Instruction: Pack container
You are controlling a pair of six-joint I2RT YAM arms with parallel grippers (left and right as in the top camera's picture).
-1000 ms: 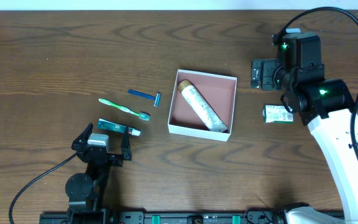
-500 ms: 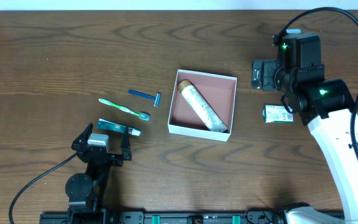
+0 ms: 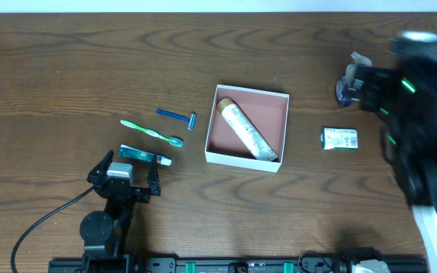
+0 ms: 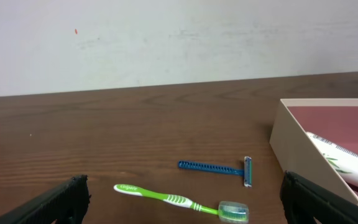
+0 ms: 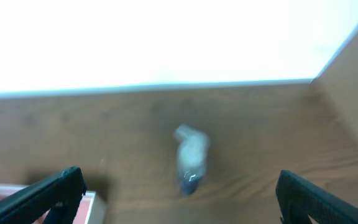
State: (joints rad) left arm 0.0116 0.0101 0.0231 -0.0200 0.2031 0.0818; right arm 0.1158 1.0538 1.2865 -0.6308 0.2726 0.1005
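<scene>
Six small items share the overhead view with the container, which sits near the middle of the table with a cream tube lying diagonally inside it. Left of it lie a blue razor, a green toothbrush and a teal tube. To its right, apart, lies a green-white packet. A small bluish thing, possibly a bottle, lies farther back, beside the blurred right arm. The left gripper sits near the teal tube.

In the left wrist view its dark fingers stand wide apart, grasping nothing. The blue razor and green toothbrush lie ahead, and the container's corner shows at right.

The right wrist view is blurred. The right gripper is released, fingers far apart, with the small bluish thing on the table ahead and a container corner at lower left.
</scene>
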